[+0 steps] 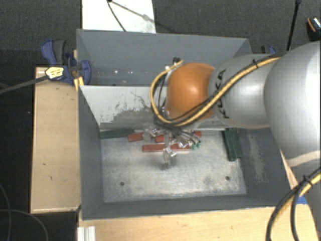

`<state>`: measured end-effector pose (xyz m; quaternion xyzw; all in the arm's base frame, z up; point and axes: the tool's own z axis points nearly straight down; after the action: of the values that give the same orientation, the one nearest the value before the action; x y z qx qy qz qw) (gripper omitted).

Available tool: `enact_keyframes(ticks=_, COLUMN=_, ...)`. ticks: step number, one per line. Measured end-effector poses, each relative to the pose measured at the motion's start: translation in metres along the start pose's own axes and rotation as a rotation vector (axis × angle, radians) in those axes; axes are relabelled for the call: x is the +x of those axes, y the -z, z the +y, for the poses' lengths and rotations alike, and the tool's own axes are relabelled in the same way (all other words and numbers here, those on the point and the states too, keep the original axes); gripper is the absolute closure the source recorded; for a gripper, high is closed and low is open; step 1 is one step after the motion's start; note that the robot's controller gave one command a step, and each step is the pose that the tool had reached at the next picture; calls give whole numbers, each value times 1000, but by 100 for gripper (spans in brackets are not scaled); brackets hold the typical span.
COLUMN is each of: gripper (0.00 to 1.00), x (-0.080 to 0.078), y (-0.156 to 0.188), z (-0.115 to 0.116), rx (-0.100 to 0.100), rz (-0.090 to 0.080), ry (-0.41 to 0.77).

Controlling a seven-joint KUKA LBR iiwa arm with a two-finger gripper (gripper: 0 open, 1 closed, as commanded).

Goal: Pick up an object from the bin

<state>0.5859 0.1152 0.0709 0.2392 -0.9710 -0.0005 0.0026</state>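
My gripper (168,157) hangs below the arm's orange cover, over the middle of the bin near its back wall. Its tip is just in front of a long red-brown bar (150,148) lying flat on the floor. A second, shorter red-brown bar (135,137) lies just behind and to the left of it. A small piece with green and white on it (193,144) sits right beside the gripper's body on the right. The cover hides whatever lies directly under the wrist.
A dark green flat strip (115,133) lies along the foot of the back wall at the left. A dark green block (230,144) lies lengthwise by the right wall. The bin's front half is bare grey floor.
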Motion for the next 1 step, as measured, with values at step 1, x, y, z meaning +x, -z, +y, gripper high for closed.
enact_keyframes(ticks=1, gripper=100, x=-2, y=4, z=0, rx=1, rz=-6, ry=-5)
